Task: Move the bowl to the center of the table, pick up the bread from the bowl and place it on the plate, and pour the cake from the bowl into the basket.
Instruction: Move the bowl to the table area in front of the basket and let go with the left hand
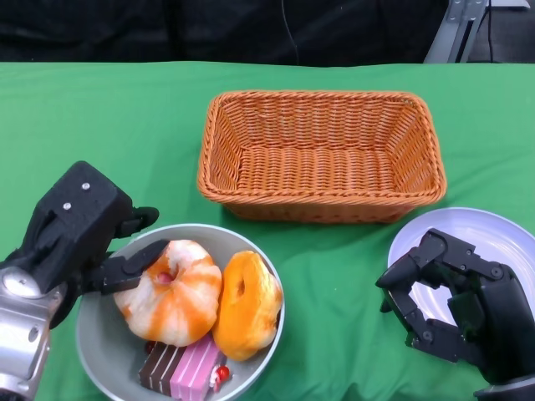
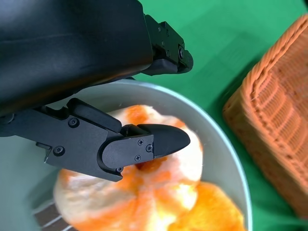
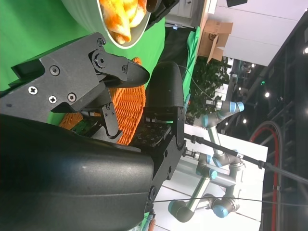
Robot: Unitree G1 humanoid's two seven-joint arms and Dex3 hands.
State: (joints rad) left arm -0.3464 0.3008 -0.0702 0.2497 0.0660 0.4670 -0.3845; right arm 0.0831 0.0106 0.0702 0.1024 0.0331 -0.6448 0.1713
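A grey bowl sits at the table's near left. It holds a white-and-orange bread, a narrower orange bread and a brown-and-pink cake slice. My left hand hovers open over the bowl's left rim, one finger above the white-and-orange bread and one outside. The left wrist view shows those fingers astride the rim, above the bread. Over the white plate at the near right hovers my right hand, its fingers half curled around nothing.
An orange wicker basket stands empty at the middle back, beyond the bowl and the plate. Green cloth covers the table. The right wrist view shows the bowl and the basket past my right hand.
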